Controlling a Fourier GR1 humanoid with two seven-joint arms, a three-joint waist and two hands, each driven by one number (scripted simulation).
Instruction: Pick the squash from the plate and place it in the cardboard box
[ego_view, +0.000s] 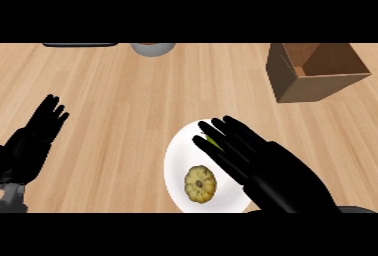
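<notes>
Pale wood planking makes up the counter I am working over, and everything in play sits on its right half. The white plate lies at the near edge, a little right of the middle. The squash rests on the plate's near part, a small, round, ribbed, tan-yellow thing seen from above with its dark stem scar facing me. The cardboard box stands open-topped at the far right corner, well apart from the plate.

My right hand hangs over the plate's right side with its fingers straight and spread, holding nothing. Its fingertips pass beyond the squash toward the plate's far rim. A yellow-green sliver shows under them, and I cannot tell what it is. My left hand rests open near the left edge, fingers up.

I judge the squash to be light, stiff and hard-skinned, not fragile, though its rounded flanks could roll or slide on the smooth plate if nudged from one side. The ribs should give the fingers some purchase. I would take it across its widest part, thumb on one flank and fingers on the other, coming from above. The hand needs to draw nearer to me first, as it sits beside and past the squash.

A grey bowl and a dark object lie along the far edge.
</notes>
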